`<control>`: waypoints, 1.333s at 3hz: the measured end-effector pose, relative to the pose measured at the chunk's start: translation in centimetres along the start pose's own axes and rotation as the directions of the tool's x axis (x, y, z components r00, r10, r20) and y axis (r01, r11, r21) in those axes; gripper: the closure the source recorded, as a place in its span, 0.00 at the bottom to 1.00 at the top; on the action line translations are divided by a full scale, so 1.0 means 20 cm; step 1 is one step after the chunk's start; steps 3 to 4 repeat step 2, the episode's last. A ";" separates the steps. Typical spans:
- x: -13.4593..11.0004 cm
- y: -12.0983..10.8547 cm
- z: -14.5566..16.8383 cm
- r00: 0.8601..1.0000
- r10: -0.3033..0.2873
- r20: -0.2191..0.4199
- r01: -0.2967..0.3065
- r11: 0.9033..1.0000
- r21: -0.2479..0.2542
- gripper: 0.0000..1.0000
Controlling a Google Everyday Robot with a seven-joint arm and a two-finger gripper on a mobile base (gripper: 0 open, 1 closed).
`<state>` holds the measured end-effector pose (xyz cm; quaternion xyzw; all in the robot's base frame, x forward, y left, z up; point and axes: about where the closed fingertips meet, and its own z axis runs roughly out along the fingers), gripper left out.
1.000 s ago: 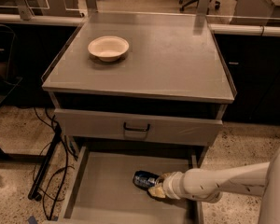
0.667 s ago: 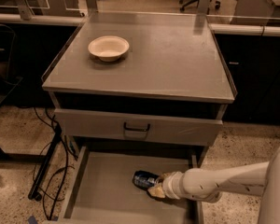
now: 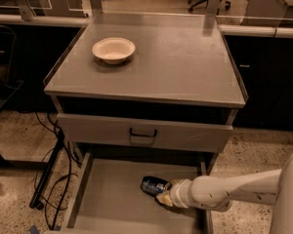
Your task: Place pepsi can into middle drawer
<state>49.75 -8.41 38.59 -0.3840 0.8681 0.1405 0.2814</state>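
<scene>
I have the gripper point(image 3: 165, 197) reaching in from the right, low inside the middle drawer point(image 3: 112, 201) — it is pulled well out, which gives the arm room beneath the closed drawer front point(image 3: 97, 128) above. The pepsi can point(image 3: 153, 185) lies on its side right of centre and looks to rest on the drawer floor, one end against the gripper. Whether that grip is clamped or let go I cannot tell. The cream bowl point(image 3: 113, 49) sits on the bench point(image 3: 185, 67), well apart — no concern. I judge the placing nearly done.
</scene>
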 end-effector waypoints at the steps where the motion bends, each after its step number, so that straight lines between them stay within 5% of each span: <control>1: 0.00 0.00 0.00 1.000 0.000 0.000 0.000 1.000 0.000 0.00; 4: 0.00 0.00 0.00 1.000 0.000 0.000 0.000 1.000 0.000 0.00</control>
